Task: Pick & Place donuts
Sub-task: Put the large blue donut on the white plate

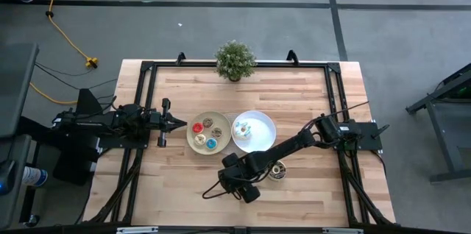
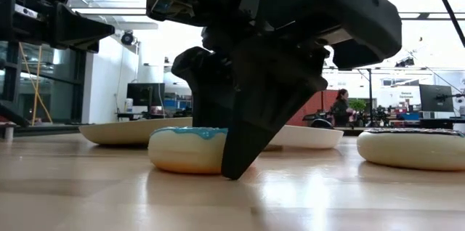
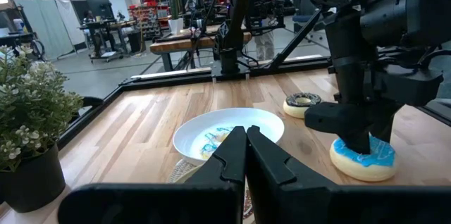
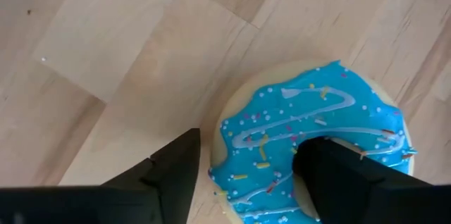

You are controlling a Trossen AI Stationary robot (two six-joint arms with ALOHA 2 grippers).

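The right end effector [image 4: 246, 175] is down at the light wooden desk [image 1: 309, 101], over a large blue-iced ring donut with coloured sprinkles and a pale dough base [image 4: 310, 139]. Its two dark fingers straddle one side of the ring: one finger [image 4: 173, 168] stands outside the rim, the other sits in the donut's hole, and the band of icing lies between them. The jaws stand fairly wide and a gap still shows beside the outer finger, so the donut rests flat on the desk, near the front edge and apart from the plates.

The left end effector [image 3: 245, 146] hangs above the desk's left side with its fingers pressed together, holding nothing.

Near the middle of the desk a beige round plate [image 1: 193, 140] carries several small donuts, red, blue and pale among them. Touching its right side, a white round plate [image 1: 266, 125] holds another blue-and-white iced donut [image 1: 242, 129]. A dark brown-topped donut [image 1: 277, 169] lies on the desk just beside the right arm. A small green potted plant [image 1: 235, 59] stands at the far edge.
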